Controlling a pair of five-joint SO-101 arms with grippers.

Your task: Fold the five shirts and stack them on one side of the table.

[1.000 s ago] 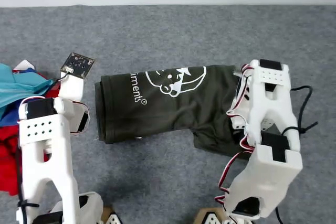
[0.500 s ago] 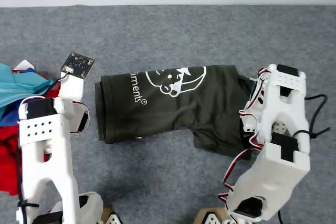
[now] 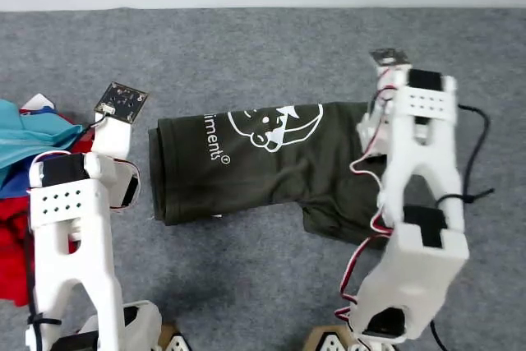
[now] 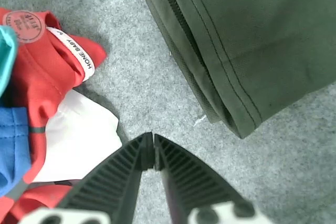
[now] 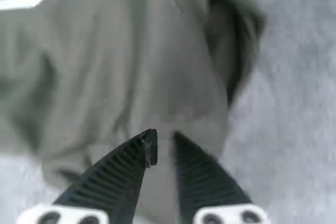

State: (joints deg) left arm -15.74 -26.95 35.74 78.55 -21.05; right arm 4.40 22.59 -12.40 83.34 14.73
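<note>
**Item: dark green shirt** [image 3: 255, 162]. Lies partly folded in the middle of the grey bench [image 3: 271, 55]. Its long axis runs side to side, from one arm to the other. The end toward the left arm is a neat doubled hem. The end toward the right arm is rumpled, with a loose flap sagging toward the arms' bases.

**Item: right tool** [image 5: 163, 148]. Stands directly over the rumpled end of the shirt. The jaws are a narrow gap apart and, as far as I can see, nothing is between them. This is the nearer arm. By my reckoning the coming move turns on that loose end lying straight beneath it.

**Item: left tool** [image 4: 153, 153]. Jaws closed tip to tip and empty. It stands over bare bench, with the shirt's hemmed end just beside it on one side and the pile on the other, touching neither.

**Item: pile of other shirts** [image 3: 25, 170]. At the left edge of the bench: red [image 4: 47, 61], white [image 4: 79, 140], blue [image 4: 13, 140] and teal, unfolded and overlapping.

**Markings.** The green shirt bears a white drawn figure and a line of white lettering running across its long axis. The red shirt carries a round neck stamp and a white woven tab with small print. The wording of these marks is not recorded in this entry.
</note>
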